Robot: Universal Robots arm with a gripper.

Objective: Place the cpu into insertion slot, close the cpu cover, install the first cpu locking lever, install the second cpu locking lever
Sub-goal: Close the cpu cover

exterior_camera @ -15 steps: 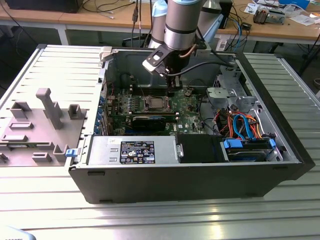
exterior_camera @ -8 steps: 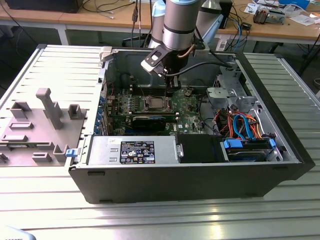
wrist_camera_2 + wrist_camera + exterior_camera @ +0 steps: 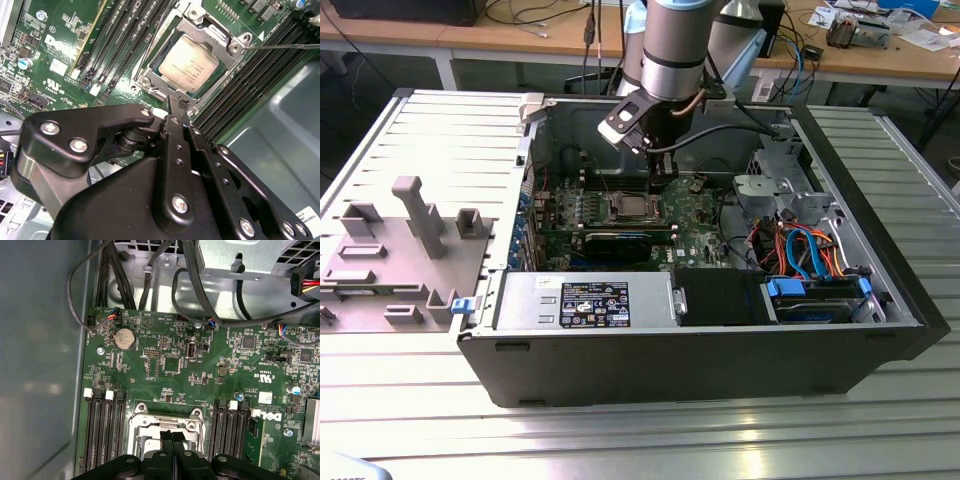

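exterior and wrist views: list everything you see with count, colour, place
table: one, silver, under everything
computer case: one, black, open on the table
motherboard: one, green, inside the case
cpu: one, silvery-grey, on the motherboard
cpu cover: one, silver, down around the cpu
memory slots: several, black, flanking the cpu
coin battery: one, silver, on the motherboard
gripper: one, black, shut, at the cover's edge

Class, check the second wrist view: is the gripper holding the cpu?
No: the cpu lies inside the cpu cover's frame, apart from the gripper.
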